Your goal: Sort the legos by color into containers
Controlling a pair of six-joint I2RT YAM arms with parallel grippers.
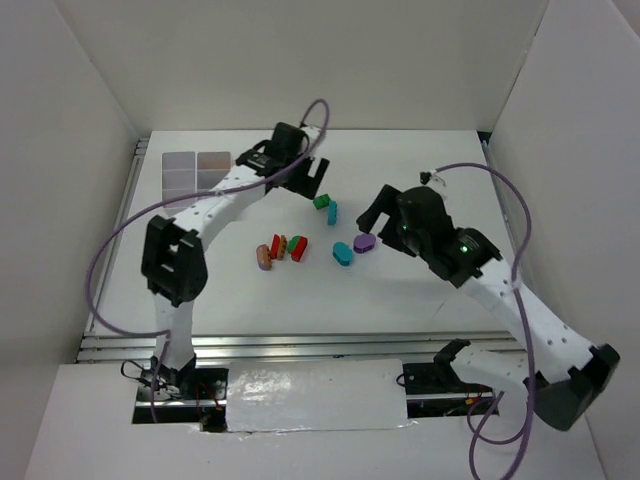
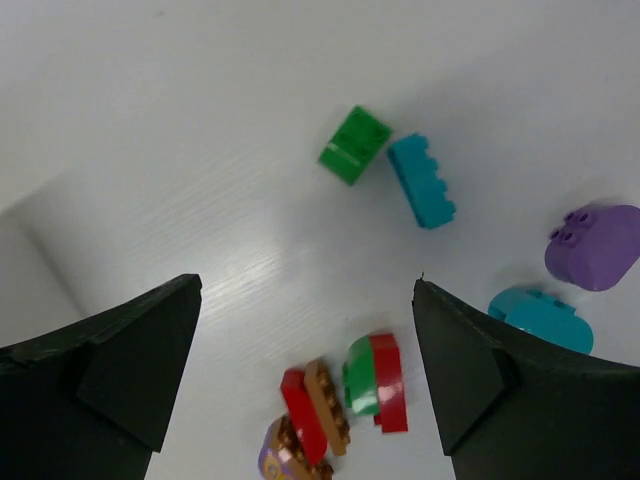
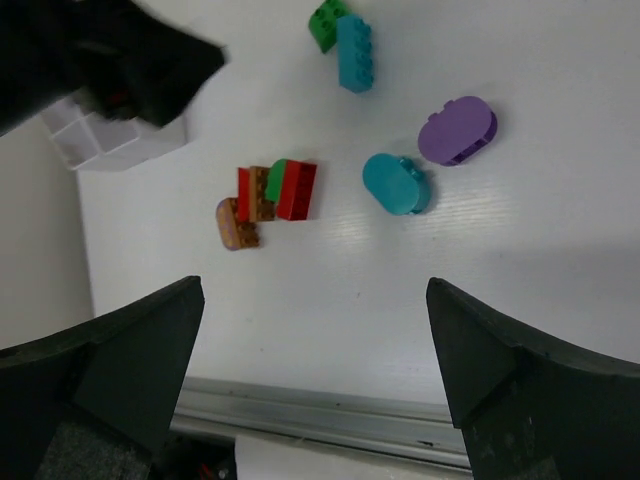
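Several legos lie loose mid-table: a green brick [image 1: 321, 201] touching a teal brick [image 1: 332, 212], a purple oval [image 1: 364, 242], a teal oval [image 1: 342, 253], and a tight cluster of a green and red piece [image 1: 298, 247], red and brown pieces [image 1: 277, 246] and a purple-brown piece [image 1: 264, 258]. My left gripper [image 2: 306, 290] is open and empty, high above the table at the far side of the legos; its view shows the cluster [image 2: 376, 376] below. My right gripper [image 3: 315, 290] is open and empty, just right of the purple oval [image 3: 457, 130]. A corner of the white containers tray [image 3: 110, 140] shows under the left gripper.
The divided containers tray stands at the back left. White walls enclose the table on three sides. A metal rail [image 3: 320, 410] runs along the table's near edge.
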